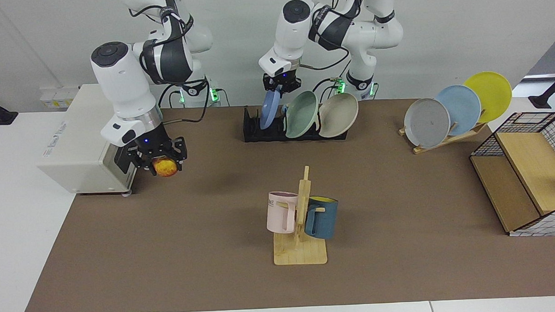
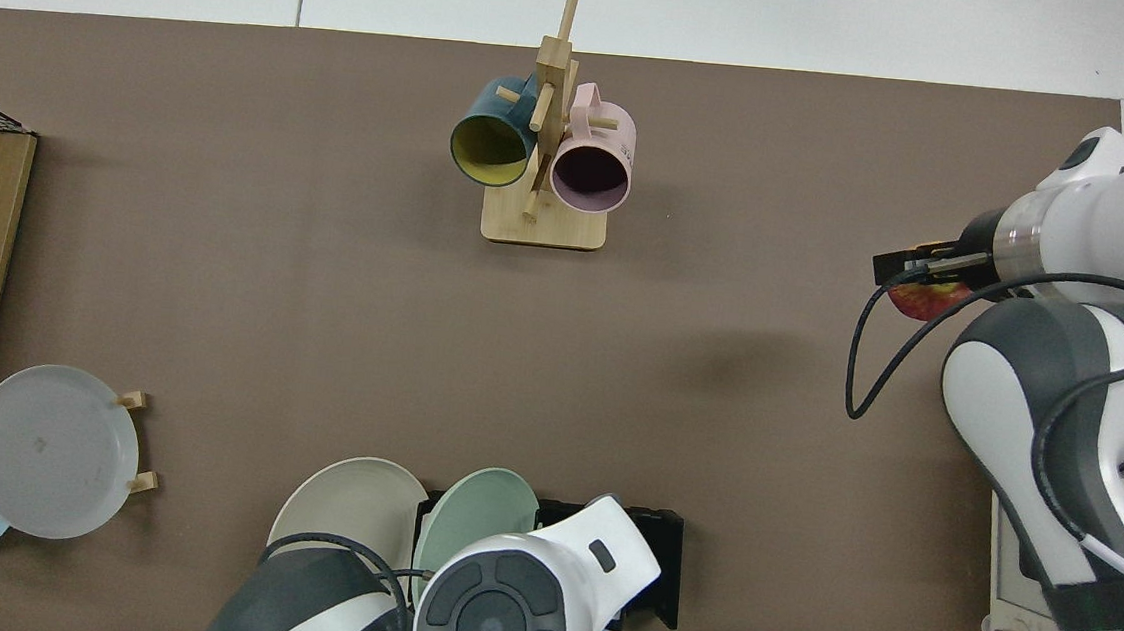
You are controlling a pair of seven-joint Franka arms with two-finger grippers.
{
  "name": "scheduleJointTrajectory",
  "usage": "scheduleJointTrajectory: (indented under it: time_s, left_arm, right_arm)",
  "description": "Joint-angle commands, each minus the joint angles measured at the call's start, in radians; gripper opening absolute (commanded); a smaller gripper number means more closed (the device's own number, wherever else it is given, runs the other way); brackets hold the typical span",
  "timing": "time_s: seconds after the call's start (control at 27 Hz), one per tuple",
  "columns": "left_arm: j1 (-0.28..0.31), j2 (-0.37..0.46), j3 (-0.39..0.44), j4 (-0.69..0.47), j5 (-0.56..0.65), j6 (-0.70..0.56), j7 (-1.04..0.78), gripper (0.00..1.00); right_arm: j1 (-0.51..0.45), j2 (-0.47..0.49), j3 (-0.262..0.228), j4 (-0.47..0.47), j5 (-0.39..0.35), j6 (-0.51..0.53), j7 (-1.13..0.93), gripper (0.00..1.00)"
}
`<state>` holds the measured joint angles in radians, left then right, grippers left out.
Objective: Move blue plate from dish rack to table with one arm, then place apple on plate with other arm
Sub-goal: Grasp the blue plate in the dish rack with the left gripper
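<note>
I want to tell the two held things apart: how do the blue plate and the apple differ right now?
The blue plate is flat, plain blue and stands on edge, its lower edge at the dish rack; the apple is small, round, red-and-yellow and hangs clear above the table. The left pincer grips the plate's top rim; the right pincer holds the apple from above. Both are gripped.

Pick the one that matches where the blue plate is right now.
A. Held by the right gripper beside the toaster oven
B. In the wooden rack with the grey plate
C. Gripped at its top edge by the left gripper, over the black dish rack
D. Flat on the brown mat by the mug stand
C: the left gripper is clamped on the top edge of the blue plate at the dish rack; the right gripper holds the apple.
</note>
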<state>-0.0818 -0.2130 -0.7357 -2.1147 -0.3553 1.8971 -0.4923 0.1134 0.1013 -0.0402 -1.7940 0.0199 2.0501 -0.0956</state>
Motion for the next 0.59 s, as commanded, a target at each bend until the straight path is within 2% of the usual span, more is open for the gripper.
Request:
scheduleJointTrajectory:
  time_s: [0.0, 0.19, 0.56]
  left_arm:
    - [0.025, -0.017, 0.005, 0.065, 0.105, -0.067, -0.019, 0.0]
    - [0.025, -0.009, 0.061, 0.097, 0.168, -0.076, -0.019, 0.0]
    - [0.025, 0.014, 0.163, 0.144, 0.173, -0.073, 0.001, 0.0]
  right_arm:
    - [-0.008, -0.022, 0.008, -0.001, 0.003, -0.018, -0.015, 0.0]
    - [0.0, -0.035, 0.008, 0.001, 0.005, -0.022, -0.015, 0.0]
    - [0.003, -0.052, 0.019, 0.001, 0.003, -0.027, -0.01, 0.0]
